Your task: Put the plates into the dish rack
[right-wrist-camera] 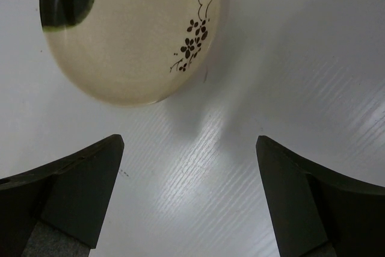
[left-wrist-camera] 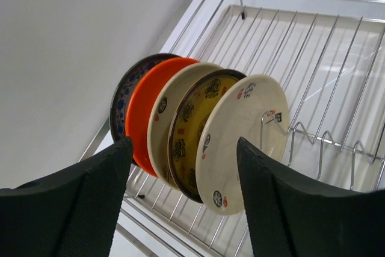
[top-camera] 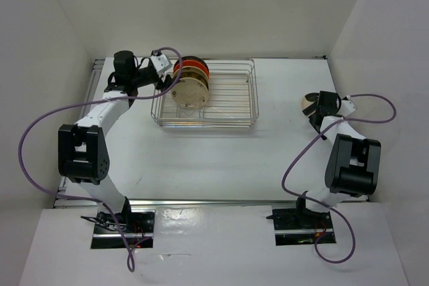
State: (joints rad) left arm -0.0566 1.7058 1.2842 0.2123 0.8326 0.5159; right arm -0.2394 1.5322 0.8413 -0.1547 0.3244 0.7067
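The dish rack (top-camera: 231, 98) (left-wrist-camera: 313, 46) is a silver wire basket at the back of the table. Several plates (top-camera: 190, 88) stand on edge at its left end: dark teal (left-wrist-camera: 123, 97), orange (left-wrist-camera: 150, 112), cream (left-wrist-camera: 168, 106), yellow-gold (left-wrist-camera: 192, 130), and a cream one (left-wrist-camera: 246, 124) in front. My left gripper (top-camera: 167, 75) (left-wrist-camera: 183, 142) is open just off the row, one finger on each side, touching none. At the right, my right gripper (top-camera: 315, 108) (right-wrist-camera: 189, 139) is open and empty over the table. Just ahead of it lies a cream plate (top-camera: 308, 104) (right-wrist-camera: 132, 34) with a dark flower sprig.
The rack's right part (left-wrist-camera: 337, 88) holds only bare wires and V-shaped dividers (left-wrist-camera: 325, 142). White walls close in the table at the left, back and right. The arms' purple cables (top-camera: 40, 125) loop over both sides.
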